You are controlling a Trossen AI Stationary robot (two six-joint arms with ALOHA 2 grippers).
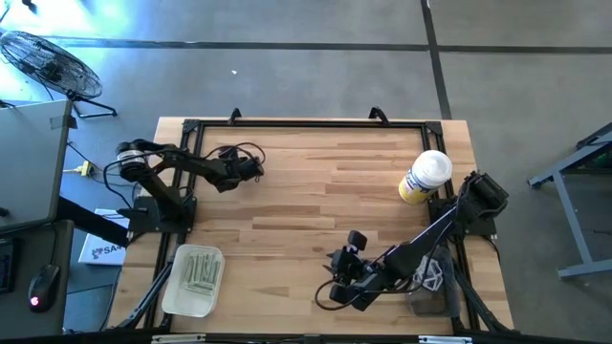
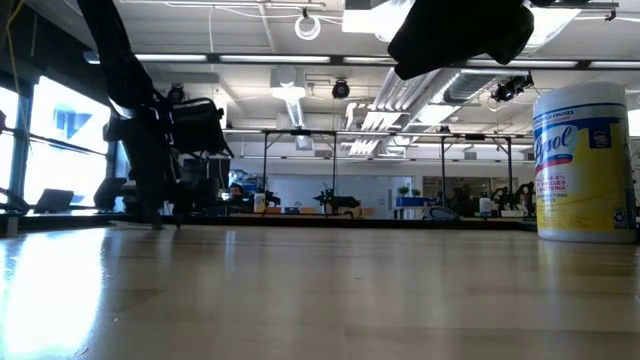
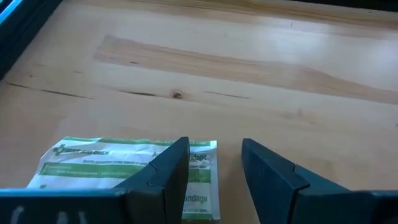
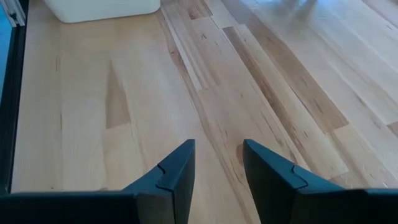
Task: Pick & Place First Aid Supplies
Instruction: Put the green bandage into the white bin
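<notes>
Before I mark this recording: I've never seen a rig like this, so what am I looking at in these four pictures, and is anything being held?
Two dark robot arms work at a wooden table. The high view looks straight down on it; the low view looks level across the tabletop into the room behind; each wrist view looks forward past one arm's own two fingers.

The left gripper is at the far left part of the table, jaws open, with a green-and-white packet lying flat on the wood just under and beside one finger, not gripped. The right gripper is near the front edge, right of centre, open over bare wood and holding nothing.

On the table there is also a pale tray at the front left holding narrow greenish strips, and a yellow canister with a white cap at the far right.
</notes>
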